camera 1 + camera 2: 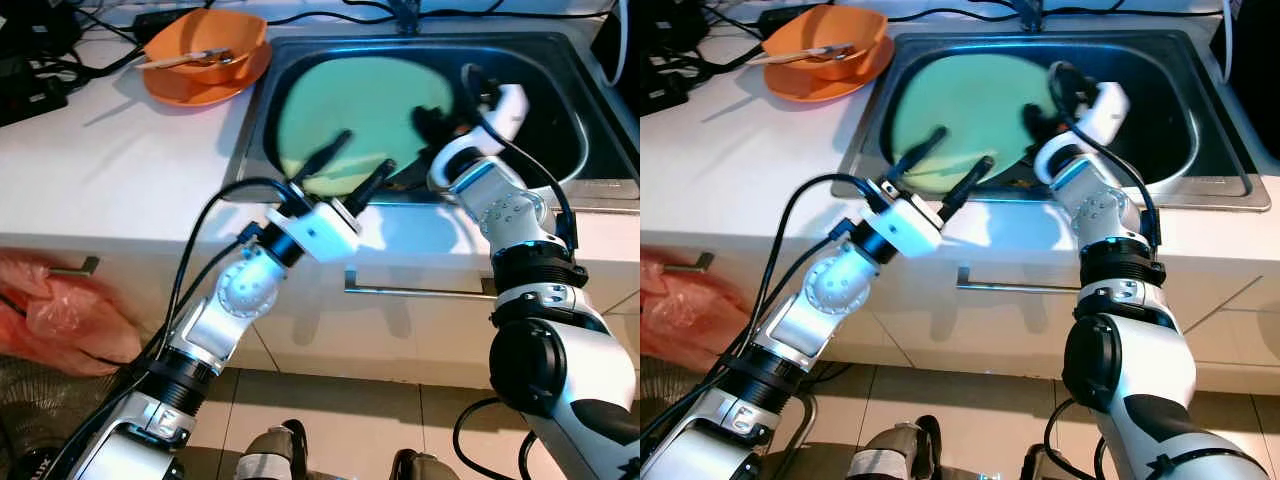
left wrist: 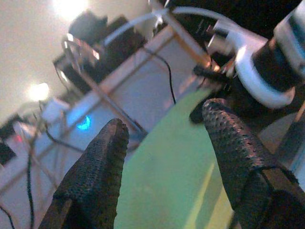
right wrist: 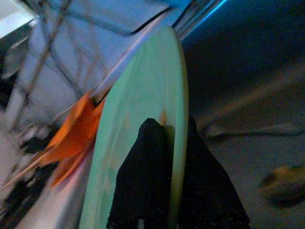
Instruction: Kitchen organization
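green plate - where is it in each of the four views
Left eye view: green plate in the sink, upper middle.
Right eye view: same, upper middle.
Left wrist view: between and beyond the left gripper fingers.
Right wrist view: on edge, rim pinched by the right gripper.
Shared landmark: orange bowl on the counter.

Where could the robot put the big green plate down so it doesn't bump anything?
The white countertop is bare between the orange bowl and its front edge. The steel sink is crowded: the round pale green plate leans inside, the right gripper pinches its rim, and the open left gripper hovers at the sink's near edge.
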### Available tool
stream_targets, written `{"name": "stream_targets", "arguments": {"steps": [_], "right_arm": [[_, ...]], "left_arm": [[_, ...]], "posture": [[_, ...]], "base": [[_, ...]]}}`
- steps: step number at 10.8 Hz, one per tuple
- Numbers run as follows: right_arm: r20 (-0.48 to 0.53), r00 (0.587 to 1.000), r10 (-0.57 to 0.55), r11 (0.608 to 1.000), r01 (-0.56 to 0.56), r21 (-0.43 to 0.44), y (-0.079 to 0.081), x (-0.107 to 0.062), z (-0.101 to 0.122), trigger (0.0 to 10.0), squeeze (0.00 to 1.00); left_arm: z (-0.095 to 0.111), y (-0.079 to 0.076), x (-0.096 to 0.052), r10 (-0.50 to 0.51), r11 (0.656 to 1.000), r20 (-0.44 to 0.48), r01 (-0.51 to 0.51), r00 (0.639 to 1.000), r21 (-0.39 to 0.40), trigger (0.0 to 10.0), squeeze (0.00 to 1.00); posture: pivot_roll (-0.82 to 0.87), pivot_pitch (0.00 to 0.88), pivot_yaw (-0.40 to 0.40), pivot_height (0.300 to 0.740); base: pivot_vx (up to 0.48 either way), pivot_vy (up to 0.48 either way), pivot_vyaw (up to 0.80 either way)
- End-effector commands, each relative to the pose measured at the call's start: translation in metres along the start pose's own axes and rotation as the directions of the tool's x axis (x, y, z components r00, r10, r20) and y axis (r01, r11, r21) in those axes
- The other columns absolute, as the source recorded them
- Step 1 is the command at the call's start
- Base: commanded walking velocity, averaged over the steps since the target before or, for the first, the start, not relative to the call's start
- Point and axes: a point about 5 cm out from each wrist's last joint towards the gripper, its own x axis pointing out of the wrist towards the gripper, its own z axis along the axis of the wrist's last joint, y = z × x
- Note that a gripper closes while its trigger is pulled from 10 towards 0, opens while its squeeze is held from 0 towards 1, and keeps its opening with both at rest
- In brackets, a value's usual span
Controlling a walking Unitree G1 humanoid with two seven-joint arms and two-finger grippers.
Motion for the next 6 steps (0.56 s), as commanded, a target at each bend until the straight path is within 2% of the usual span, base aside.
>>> {"name": "stream_targets", "arguments": {"steps": [1, 2, 3, 4, 5, 6], "right_arm": [[-0.023, 0.997, -0.069, 0.997, 0.068, -0.04, -0.015, -0.004, -0.008, 0.0, 0.0], [0.006, 0.996, -0.083, 0.995, 0.084, -0.059, -0.017, -0.005, -0.005, 0.0, 0.0], [0.11, 0.986, -0.123, 0.986, 0.134, -0.101, -0.024, -0.008, 0.006, 0.0, 0.0], [0.145, 0.978, -0.146, 0.979, 0.164, -0.12, -0.03, -0.01, 0.011, 0.0, 0.0], [0.171, 0.973, -0.151, 0.967, 0.182, -0.179, -0.035, -0.013, 0.016, 0.0, 0.0], [0.208, 0.96, -0.186, 0.967, 0.217, -0.136, -0.042, -0.016, 0.023, 0.0, 0.0]], "left_arm": [[-0.009, 0.002, -0.004, 0.002, 0.999, -0.057, -0.005, 0.998, -0.047, 10.0, 1.0], [-0.016, 0.002, -0.003, 0.0, 0.993, -0.112, -0.014, 0.994, -0.119, 10.0, 1.0], [-0.026, 0.003, -0.003, -0.009, 0.982, -0.179, -0.025, 0.984, -0.188, 10.0, 1.0], [-0.027, 0.005, -0.002, -0.009, 0.983, -0.186, -0.026, 0.983, -0.183, 10.0, 1.0], [-0.033, 0.005, -0.004, -0.015, 0.984, -0.223, -0.026, 0.975, -0.178, 10.0, 1.0], [-0.038, 0.004, -0.007, -0.023, 0.977, -0.256, -0.032, 0.967, -0.21, 10.0, 1.0]], "posture": [[0.11, 0.174, 0.074, 0.74], [0.11, 0.174, 0.074, 0.74], [0.1, 0.173, 0.073, 0.74], [0.1, 0.173, 0.073, 0.74], [0.1, 0.173, 0.073, 0.74], [0.11, 0.172, 0.074, 0.74]], "base": [[0.0, 0.0, 0.0], [0.0, 0.0, 0.0], [0.0, 0.0, 0.0], [0.0, 0.0, 0.0], [0.0, 0.0, 0.0], [0.0, 0.0, 0.0]]}}
